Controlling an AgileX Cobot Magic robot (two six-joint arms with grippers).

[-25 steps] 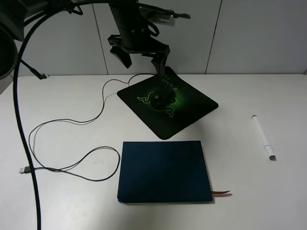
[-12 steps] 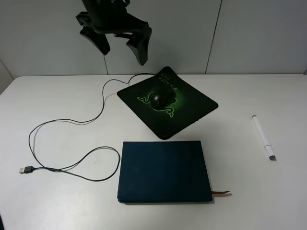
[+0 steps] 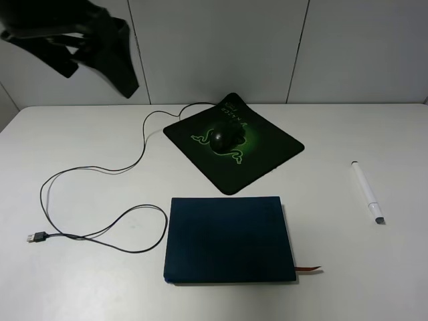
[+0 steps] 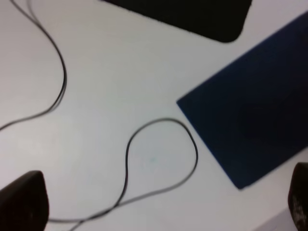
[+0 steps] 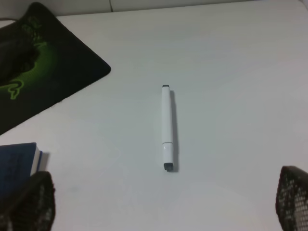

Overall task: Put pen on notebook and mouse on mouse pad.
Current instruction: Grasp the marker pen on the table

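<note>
Left end effector [image 3: 97, 75]: jaws wide, nothing in them. It hangs high over the far left of the counter [image 3: 348, 281] and is blurred in the high view. Through its wrist camera I see a loop of the cable [image 4: 192, 144] on the counter below it, between the two fingers [image 4: 21, 202]. One corner of the notebook [image 3: 227, 237] lies beside that loop, apart from it.

Mouse [image 3: 220, 139]: sits on the pad [image 3: 267, 144], over the green logo. Both are well off to that end effector's right and lower. The cable runs from the mouse off the pad's back edge, curls across the counter under the end effector, and ends at the plug [image 3: 35, 237].

Right end effector [image 5: 159, 202]: out of the high view. The wrist camera shows both fingers spread wide and nothing held.

Pen [image 5: 167, 127]: lies flat on bare counter ahead of the right end effector, lined up roughly between its fingers, and clear of them. It is well apart from the notebook and the pad, which lie toward the left arm's side.

Notebook: closed and flat, just in front of the pad, with the ribbon [image 3: 309, 269] poking out at one near corner.
</note>
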